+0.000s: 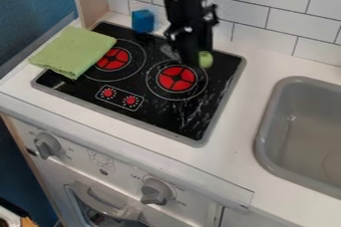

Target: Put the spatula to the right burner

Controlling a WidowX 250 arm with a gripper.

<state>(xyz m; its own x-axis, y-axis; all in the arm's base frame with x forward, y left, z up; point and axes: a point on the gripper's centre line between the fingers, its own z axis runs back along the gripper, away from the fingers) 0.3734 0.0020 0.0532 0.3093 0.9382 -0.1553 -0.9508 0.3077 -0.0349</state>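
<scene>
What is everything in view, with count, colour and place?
folded square cloth: 1, light green, across stovetop's left edge
boxy object: 1, blue, stovetop's back edge
small rounded object: 1, green, at gripper; identity unclear
flat stovetop: 1, black, on counter
round burners: 2, red, on stovetop
round knobs: 2, grey, cabinet front
rectangular basin: 1, grey, right
smooth counter: 1, white
robot arm with gripper: 1, black, above right burner's back edge

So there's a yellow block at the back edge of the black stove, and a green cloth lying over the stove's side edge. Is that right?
Not quite: the camera view shows that the block is blue. The green cloth does lie over the side edge of the black stove.
</scene>
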